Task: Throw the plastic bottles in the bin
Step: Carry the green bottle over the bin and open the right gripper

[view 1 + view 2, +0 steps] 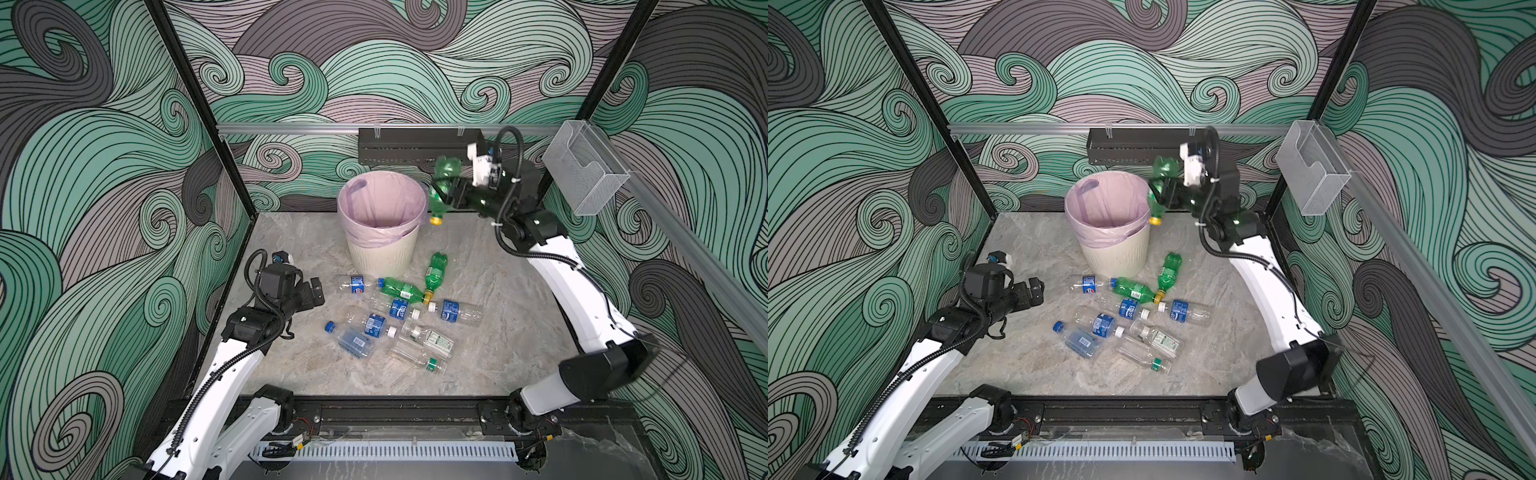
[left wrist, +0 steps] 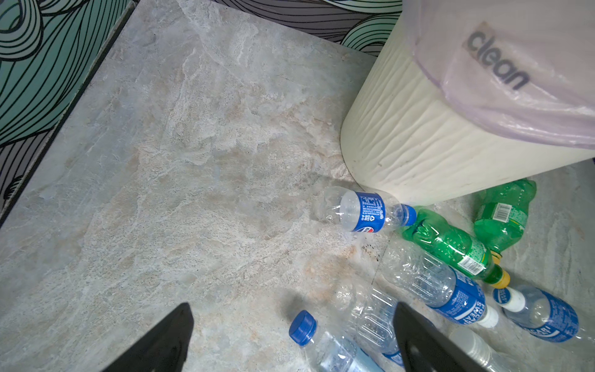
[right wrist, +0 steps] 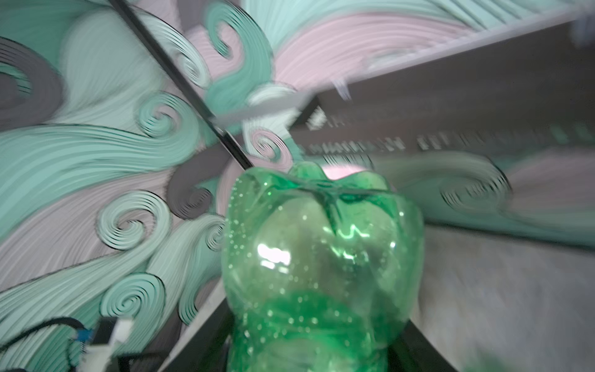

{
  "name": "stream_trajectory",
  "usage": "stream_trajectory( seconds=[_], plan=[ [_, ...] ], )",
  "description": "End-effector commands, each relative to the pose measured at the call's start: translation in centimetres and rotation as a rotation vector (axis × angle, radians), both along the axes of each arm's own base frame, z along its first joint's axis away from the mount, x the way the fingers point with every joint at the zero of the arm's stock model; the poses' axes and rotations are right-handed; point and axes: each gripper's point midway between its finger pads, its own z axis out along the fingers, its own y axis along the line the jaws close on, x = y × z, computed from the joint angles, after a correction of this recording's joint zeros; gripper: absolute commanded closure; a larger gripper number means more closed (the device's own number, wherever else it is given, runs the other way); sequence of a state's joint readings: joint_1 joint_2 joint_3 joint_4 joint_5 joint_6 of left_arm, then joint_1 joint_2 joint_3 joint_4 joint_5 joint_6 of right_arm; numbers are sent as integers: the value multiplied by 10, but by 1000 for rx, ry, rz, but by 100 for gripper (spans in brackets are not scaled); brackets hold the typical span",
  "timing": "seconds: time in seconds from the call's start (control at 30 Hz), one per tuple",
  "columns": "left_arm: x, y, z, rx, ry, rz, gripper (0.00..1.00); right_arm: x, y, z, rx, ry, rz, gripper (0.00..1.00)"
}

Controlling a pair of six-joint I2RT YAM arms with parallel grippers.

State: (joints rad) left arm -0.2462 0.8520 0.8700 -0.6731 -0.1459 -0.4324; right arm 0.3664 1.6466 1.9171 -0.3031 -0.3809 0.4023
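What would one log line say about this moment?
left gripper: open, empty | right gripper: green bottle between jaws, cap down, at bin rim, grip unclear | other bottles: lying near bin

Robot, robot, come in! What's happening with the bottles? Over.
Left gripper open, empty. Right gripper: green bottle between fingers, cap down beside the bin rim, grip unclear. Other bottles lie on the table. Nothing blocks the bin.

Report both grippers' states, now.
Left gripper: open, empty.
Right gripper: green bottle between its jaws by the bin; gripped or loose, cannot tell.
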Motion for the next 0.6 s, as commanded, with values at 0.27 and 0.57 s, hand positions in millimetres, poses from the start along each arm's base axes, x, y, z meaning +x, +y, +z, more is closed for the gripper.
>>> stream_trajectory(
  seconds=[0.27, 0.57],
  plan=[
    [-14, 2, -4, -27, 24, 8, 1, -8, 14, -31, -173, 38, -25, 0],
    [-12, 1, -7, -15, 43, -5, 1, -79, -49, -133, -358, 227, -69, 0]
  ],
)
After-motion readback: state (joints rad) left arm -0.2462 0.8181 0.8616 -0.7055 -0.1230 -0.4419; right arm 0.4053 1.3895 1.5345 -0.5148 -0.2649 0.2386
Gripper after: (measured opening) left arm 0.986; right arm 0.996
